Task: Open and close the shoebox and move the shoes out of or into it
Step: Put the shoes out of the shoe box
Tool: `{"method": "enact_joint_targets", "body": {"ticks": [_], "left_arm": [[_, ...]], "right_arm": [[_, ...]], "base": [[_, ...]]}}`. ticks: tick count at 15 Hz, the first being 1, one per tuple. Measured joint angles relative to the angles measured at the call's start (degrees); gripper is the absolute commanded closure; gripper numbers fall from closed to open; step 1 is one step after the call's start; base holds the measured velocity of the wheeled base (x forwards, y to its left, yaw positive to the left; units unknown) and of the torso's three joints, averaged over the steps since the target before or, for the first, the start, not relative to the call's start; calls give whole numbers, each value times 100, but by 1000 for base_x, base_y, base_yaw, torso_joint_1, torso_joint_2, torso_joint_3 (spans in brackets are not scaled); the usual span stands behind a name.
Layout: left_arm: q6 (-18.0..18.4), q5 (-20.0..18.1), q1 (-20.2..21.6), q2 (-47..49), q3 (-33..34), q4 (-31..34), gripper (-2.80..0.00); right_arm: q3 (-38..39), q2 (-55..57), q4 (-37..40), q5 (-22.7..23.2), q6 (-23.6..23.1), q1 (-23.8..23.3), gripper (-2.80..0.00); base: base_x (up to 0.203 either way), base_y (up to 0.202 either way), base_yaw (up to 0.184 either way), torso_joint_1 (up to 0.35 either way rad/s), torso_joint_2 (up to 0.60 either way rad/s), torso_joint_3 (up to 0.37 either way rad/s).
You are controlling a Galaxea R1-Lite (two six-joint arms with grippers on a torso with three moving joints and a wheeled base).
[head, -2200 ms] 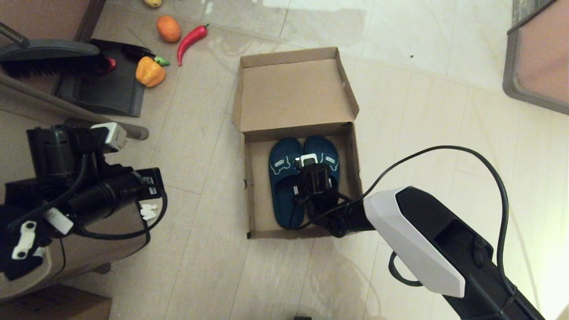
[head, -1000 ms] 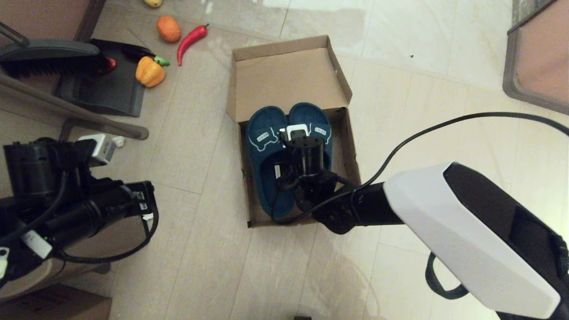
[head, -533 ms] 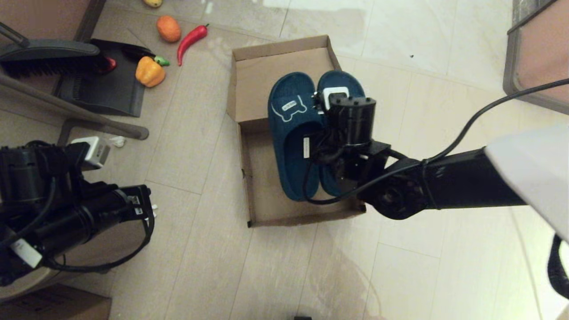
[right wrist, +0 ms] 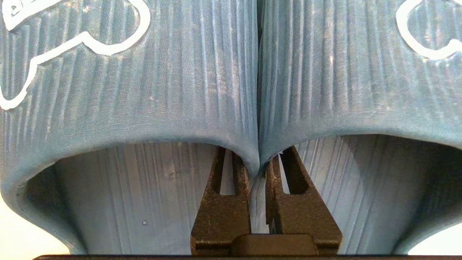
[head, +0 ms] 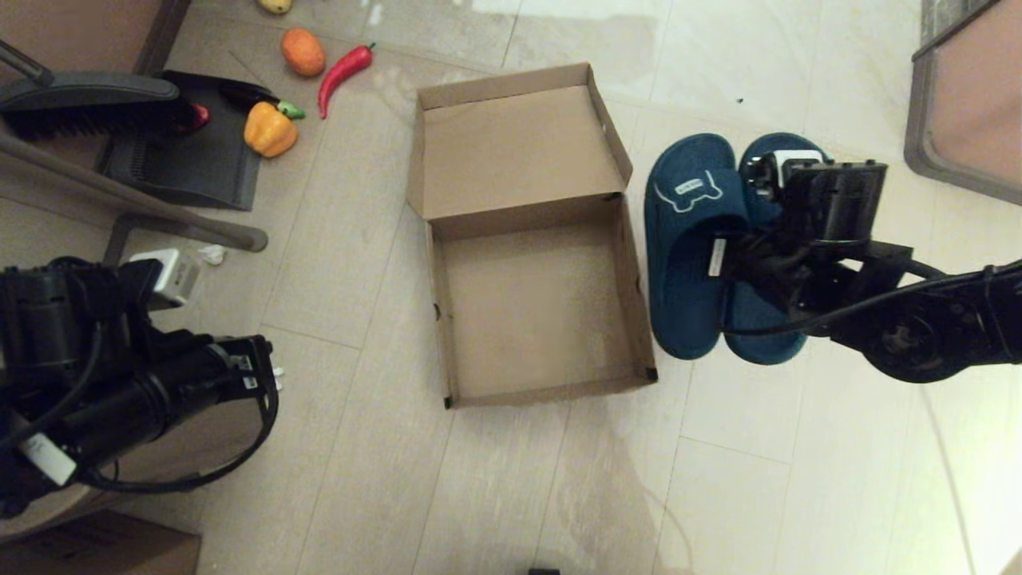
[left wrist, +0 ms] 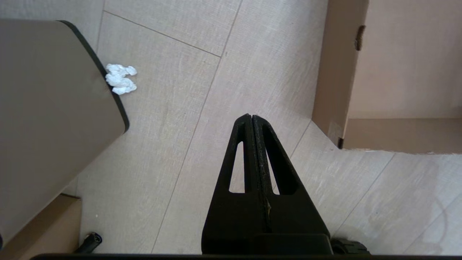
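The shoebox [head: 535, 311] lies open on the floor at the centre, empty, its lid flap [head: 511, 152] folded back on the far side. One of its corners [left wrist: 335, 72] shows in the left wrist view. The two teal sandals [head: 687, 263] hang side by side to the right of the box, above the floor tiles. My right gripper [right wrist: 257, 169] is shut on their touching inner edges, just below the straps [right wrist: 162, 72]. In the head view its fingers are hidden under the wrist. My left gripper [left wrist: 251, 117] is shut and empty, low at the left over bare floor.
A tan bin [left wrist: 54, 108] and a crumpled white paper [left wrist: 121, 78] lie beside the left arm. At the back left are a black dustpan [head: 184, 152], a yellow pepper [head: 270, 128], a red chilli [head: 343, 70] and an orange [head: 303, 51]. Furniture [head: 966, 96] stands back right.
My right arm has lifted both sandals out of the shoebox and carried them to the right, past its right wall. The box has shifted slightly. The left arm has risen a little.
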Motion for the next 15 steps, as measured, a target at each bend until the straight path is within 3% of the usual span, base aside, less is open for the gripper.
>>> {"method": "enact_joint_targets", "body": {"ticks": [6, 11, 15], "left_arm": [[-10, 0, 5, 27, 185, -178, 0], [-10, -2, 5, 64, 212, -338, 0], [-84, -9, 22, 33, 268, -332, 0]], "right_arm": [[692, -44, -39, 757, 546, -1911, 0], [456, 1252, -996, 867, 693, -2280, 0], [-642, 2902, -2073, 860, 630, -2315, 0]], "base": [[0, 0, 0, 0, 0, 0], [0, 0, 0, 0, 0, 0], [0, 0, 0, 0, 0, 0]]}}
